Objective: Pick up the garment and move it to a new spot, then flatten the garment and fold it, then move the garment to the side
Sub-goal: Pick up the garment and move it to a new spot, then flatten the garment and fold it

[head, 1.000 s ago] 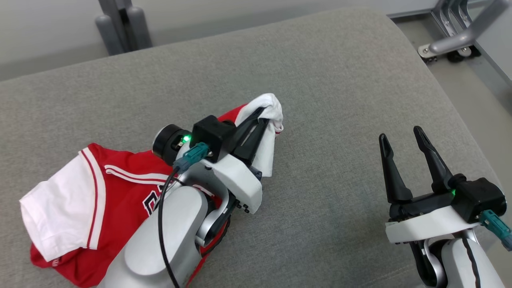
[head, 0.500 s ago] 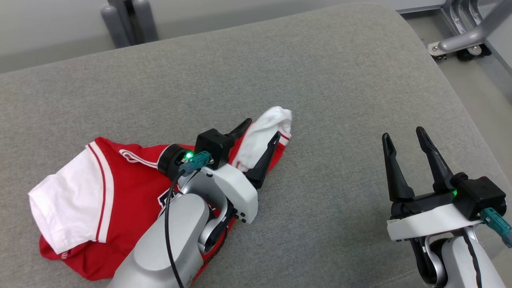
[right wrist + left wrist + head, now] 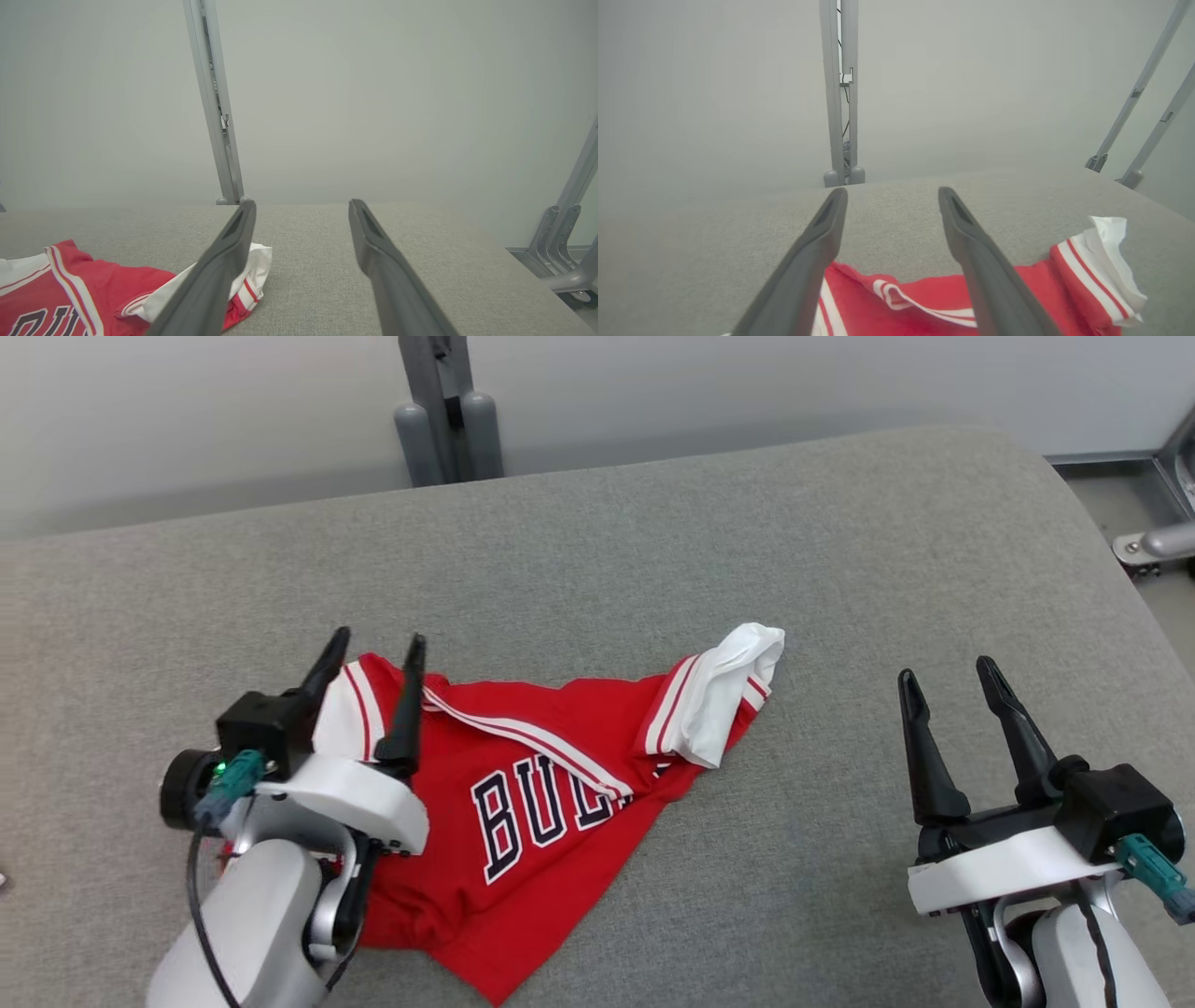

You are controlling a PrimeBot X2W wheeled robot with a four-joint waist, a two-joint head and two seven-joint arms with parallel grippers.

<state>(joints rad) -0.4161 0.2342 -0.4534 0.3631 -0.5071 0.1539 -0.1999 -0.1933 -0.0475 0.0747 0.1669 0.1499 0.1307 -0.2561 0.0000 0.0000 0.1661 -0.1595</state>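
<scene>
Left pincer, fingers apart and empty, above the left edge of the garment; right pincer, likewise apart, well to its right. The red garment lies crumpled mid-surface, its far sleeve bunched. Risk: a grasp catching several layers, so flattening drags creases along.

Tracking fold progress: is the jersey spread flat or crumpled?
Crumpled: the jersey lies wrinkled on the cushion, its white sleeve bunched, lettering partly hidden.

One red jersey, two end effectors, one grey cushion, one upright post
</scene>
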